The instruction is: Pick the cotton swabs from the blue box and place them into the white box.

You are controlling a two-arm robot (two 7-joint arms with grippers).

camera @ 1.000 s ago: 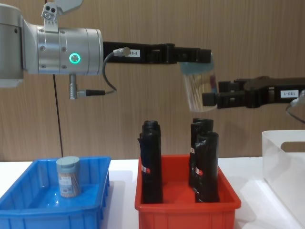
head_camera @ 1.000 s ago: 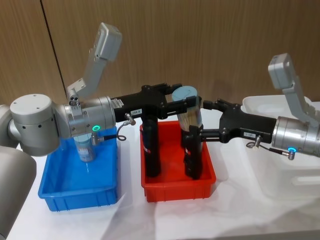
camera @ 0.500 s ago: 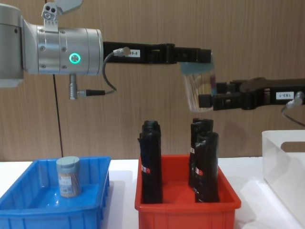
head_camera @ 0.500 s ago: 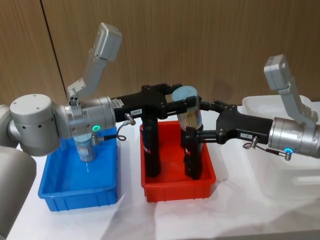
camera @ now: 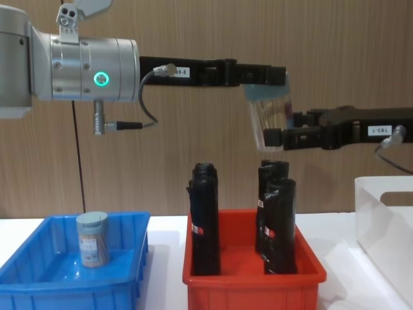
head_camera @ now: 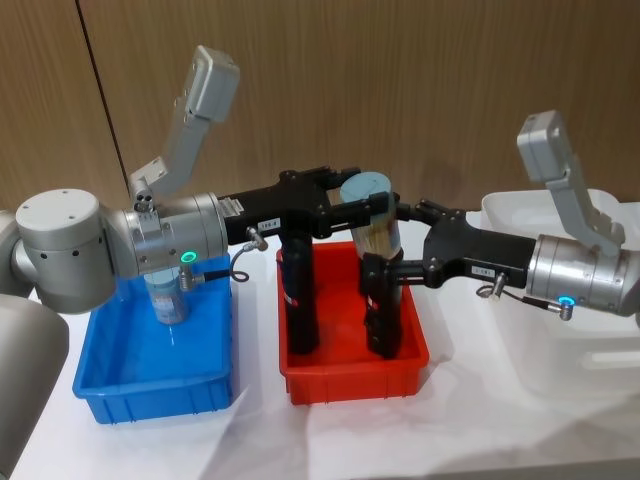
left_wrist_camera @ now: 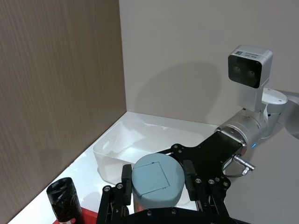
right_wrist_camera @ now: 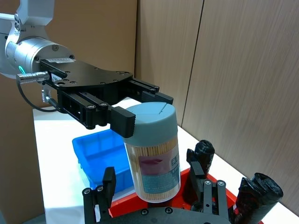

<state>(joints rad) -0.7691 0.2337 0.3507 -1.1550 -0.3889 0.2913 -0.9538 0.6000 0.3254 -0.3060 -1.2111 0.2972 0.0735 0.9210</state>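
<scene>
Left of the red bin sits the blue box. One tub of cotton swabs stands upright inside it, waiting to be picked.

Above the red bin, the left gripper reaches in from the blue-box side. Its fingers are clamped on the pale lid of a second swab tub, which hangs upright in the air over the black rolls standing in the red bin.

The right gripper reaches in from the other side, level with the hanging tub's lower body. Its fingers are spread, one on each side of the tub, with small gaps and no firm hold yet.

Right of the red bin stands the white box, which appears to hold no tubs.

The task looks under halfway done. One tub is mid-handover between arms, the other remains in the blue box, and neither has been delivered.
</scene>
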